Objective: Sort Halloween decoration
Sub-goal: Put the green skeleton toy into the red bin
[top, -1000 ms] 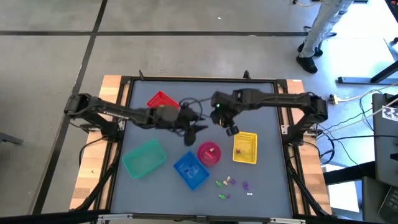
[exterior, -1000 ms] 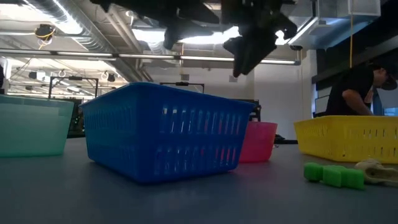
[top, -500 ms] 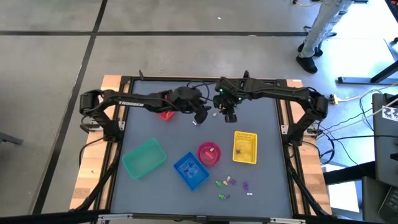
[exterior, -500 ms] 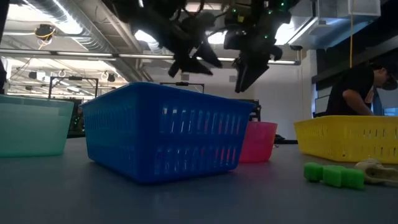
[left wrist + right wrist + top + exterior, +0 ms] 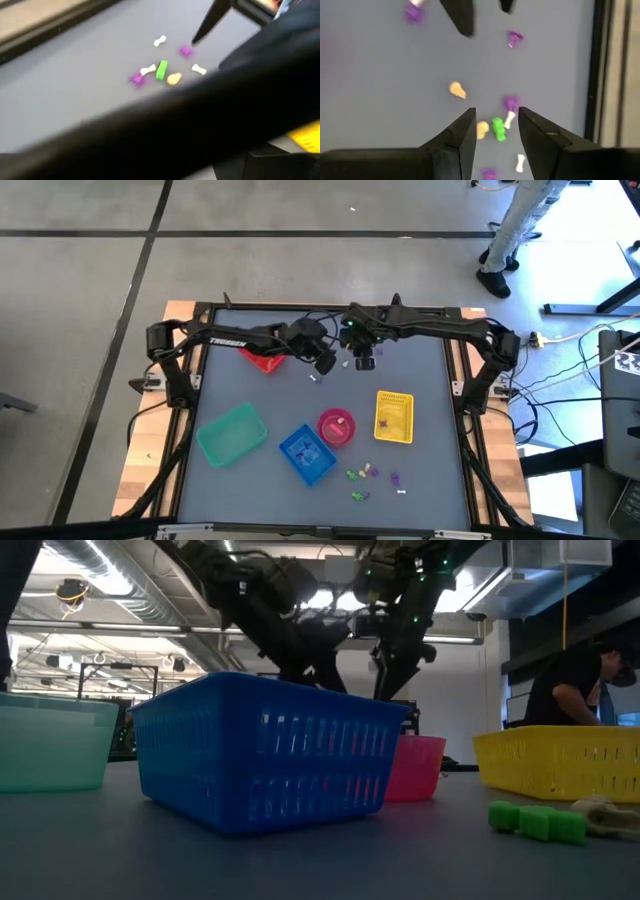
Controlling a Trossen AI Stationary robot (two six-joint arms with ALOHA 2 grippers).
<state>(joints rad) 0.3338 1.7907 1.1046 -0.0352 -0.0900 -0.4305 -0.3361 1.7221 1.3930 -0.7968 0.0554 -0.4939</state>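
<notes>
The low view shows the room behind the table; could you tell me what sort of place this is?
Probably a lab or workshop: exposed ceiling ducts, a bare concrete floor, and a person working at another bench.

The high view looks straight down from well above and takes in the whole table (image 5: 420,380), both arms and the floor around it. The low view sits at tabletop height near the front edge, close in front of the blue basket (image 5: 265,750), facing level across the table into the room. Those 2 views share the blue basket, the pink bowl (image 5: 415,767) and the yellow basket (image 5: 555,762). Each of the 2 wrist views looks down at the table from near, past its own arm; both share 1 cluster of small trinkets (image 5: 162,72) on bare tabletop
</notes>
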